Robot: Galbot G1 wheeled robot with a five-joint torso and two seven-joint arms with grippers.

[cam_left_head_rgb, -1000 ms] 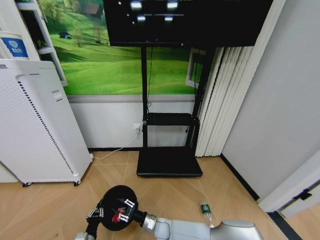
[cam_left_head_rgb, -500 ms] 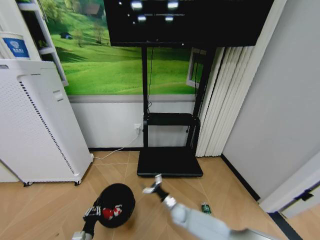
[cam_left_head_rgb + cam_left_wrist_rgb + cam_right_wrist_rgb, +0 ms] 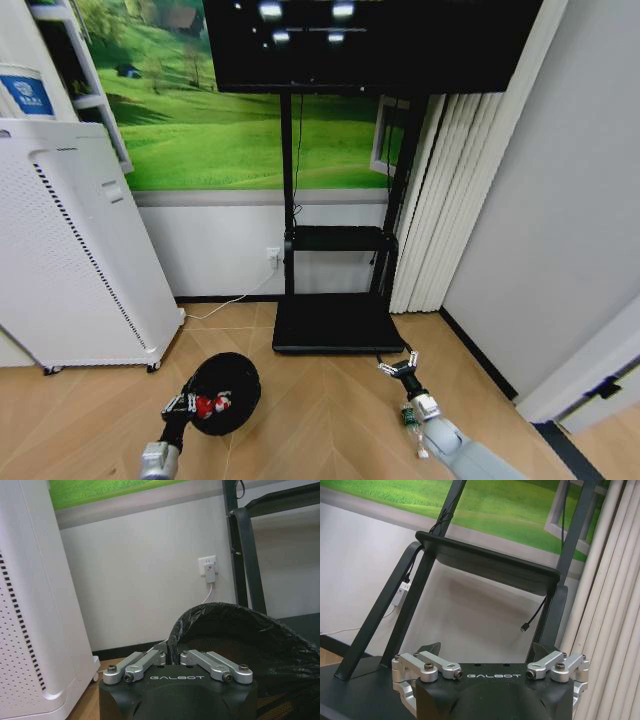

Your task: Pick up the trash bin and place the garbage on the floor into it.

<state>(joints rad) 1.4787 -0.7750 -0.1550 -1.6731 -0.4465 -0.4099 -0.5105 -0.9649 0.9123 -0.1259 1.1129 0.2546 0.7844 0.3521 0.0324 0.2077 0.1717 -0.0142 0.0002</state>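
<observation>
The small black trash bin [image 3: 232,385], lined with a black bag, hangs just above the wood floor at lower left. My left gripper [image 3: 180,405] is shut on its near rim; the left wrist view shows the bin's bag rim [image 3: 235,625] pinched in my left gripper [image 3: 172,656]. Red-and-white garbage [image 3: 207,405] lies inside the bin. A small clear bottle with a green label [image 3: 409,417] lies on the floor at lower right. My right gripper [image 3: 399,368] hovers open just above and beyond it, holding nothing. In the right wrist view my right gripper [image 3: 487,655] has its fingers spread wide.
A tall white perforated appliance [image 3: 70,250] stands left of the bin. The black TV-stand base [image 3: 338,325] lies on the floor behind both grippers, with its shelf [image 3: 485,562] above. White curtains [image 3: 450,200] and a grey wall close the right side.
My right gripper has left the bin's mouth and swung right to above the bottle. A red-and-white piece now lies in the bin. The left gripper still holds the bin.
</observation>
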